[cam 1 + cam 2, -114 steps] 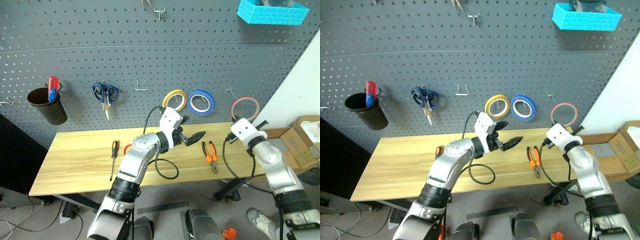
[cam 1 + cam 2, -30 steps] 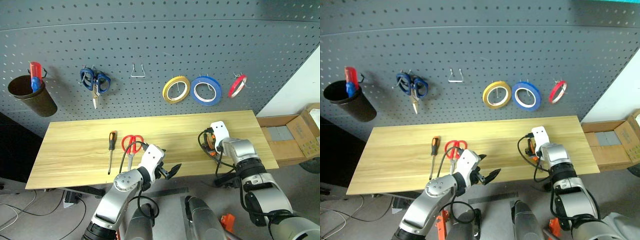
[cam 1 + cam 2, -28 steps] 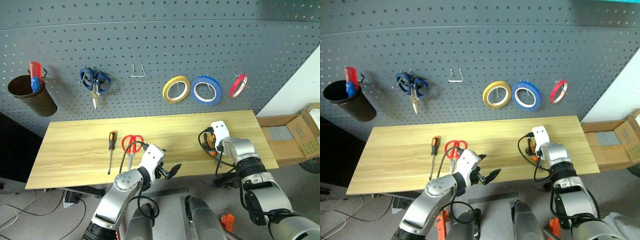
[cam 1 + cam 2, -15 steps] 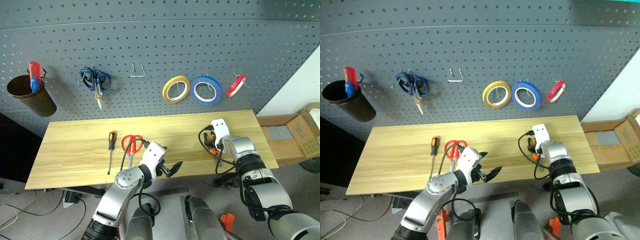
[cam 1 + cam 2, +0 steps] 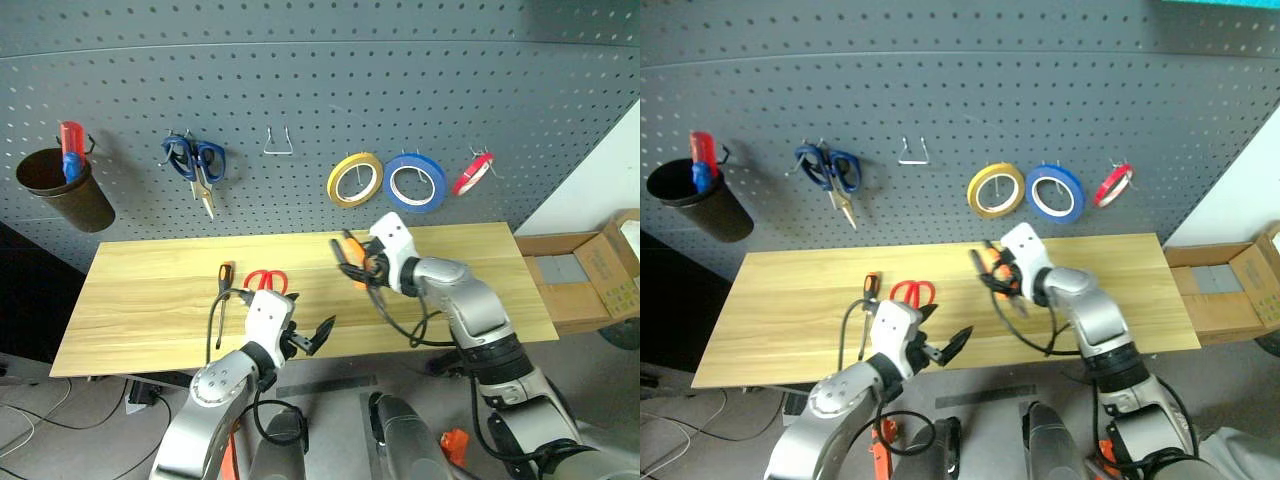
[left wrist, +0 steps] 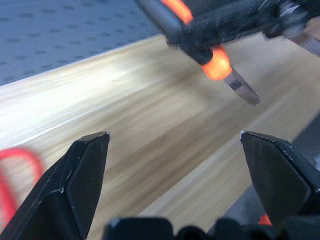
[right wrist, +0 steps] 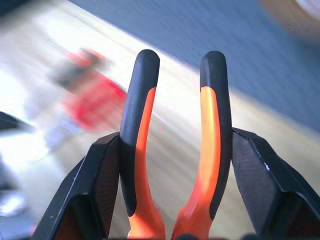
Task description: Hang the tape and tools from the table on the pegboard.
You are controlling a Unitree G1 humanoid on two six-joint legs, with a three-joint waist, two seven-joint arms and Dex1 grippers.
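My right gripper (image 5: 358,262) is shut on the small pliers (image 5: 349,252) with orange-and-black handles, held in the air above the middle of the table (image 5: 150,300). In the right wrist view the two handles (image 7: 175,150) stand upright between my fingers. My left gripper (image 5: 315,335) hangs open and holds nothing, over the table's front edge. Red-handled scissors (image 5: 266,281) and the slim screwdriver (image 5: 223,274) lie on the table's left half. The red tape (image 5: 472,172) hangs on a hook of the pegboard (image 5: 400,80).
Also on the pegboard hang a yellow roll (image 5: 354,178), a blue roll (image 5: 415,182), blue-handled scissors (image 5: 196,162), a bare metal hook (image 5: 279,145) and a dark cup (image 5: 65,190). Cardboard boxes (image 5: 600,280) stand beyond the table's right end.
My right gripper has closed on the pliers at the table's right part and carried them up and left to the middle. My left gripper has shifted slightly left.
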